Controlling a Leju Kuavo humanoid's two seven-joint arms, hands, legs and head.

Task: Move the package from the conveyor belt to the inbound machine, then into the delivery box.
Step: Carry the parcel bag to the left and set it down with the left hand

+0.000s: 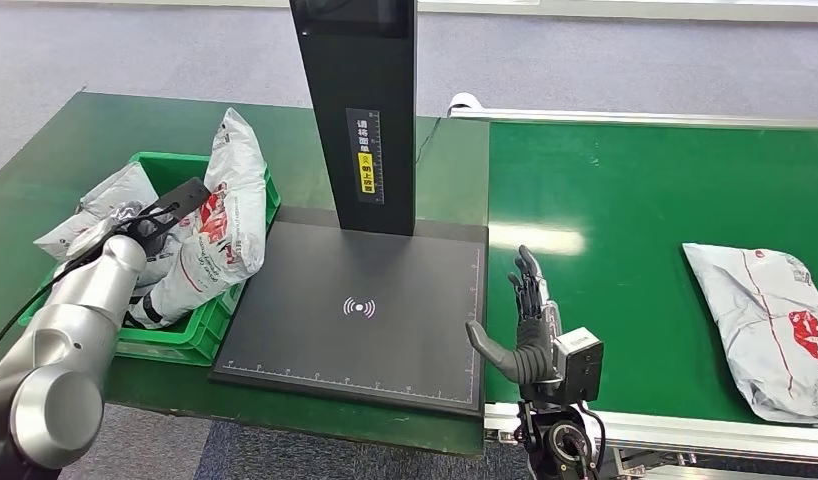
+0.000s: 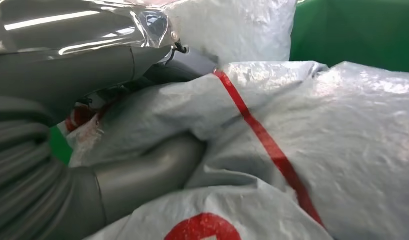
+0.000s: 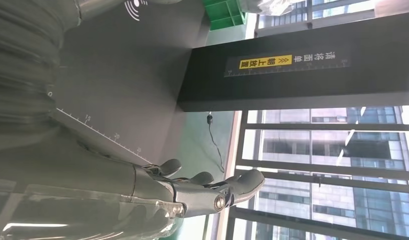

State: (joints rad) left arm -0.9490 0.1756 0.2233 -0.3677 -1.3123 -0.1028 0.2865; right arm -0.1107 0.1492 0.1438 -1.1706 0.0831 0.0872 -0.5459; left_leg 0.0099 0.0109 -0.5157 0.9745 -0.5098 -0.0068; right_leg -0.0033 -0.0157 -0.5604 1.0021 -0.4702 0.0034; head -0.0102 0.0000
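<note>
left hand [image 1: 135, 228] open among the packages in the green box [image 1: 200, 330] at the table's left edge, right hand [image 1: 530, 320] spread, holding nothing, over the belt's [image 1: 625, 200] left edge

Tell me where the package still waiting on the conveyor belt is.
In the head view the package lies flat on the green conveyor belt at the far right, beyond the right hand, which is raised beside the black scanner platform.
</note>
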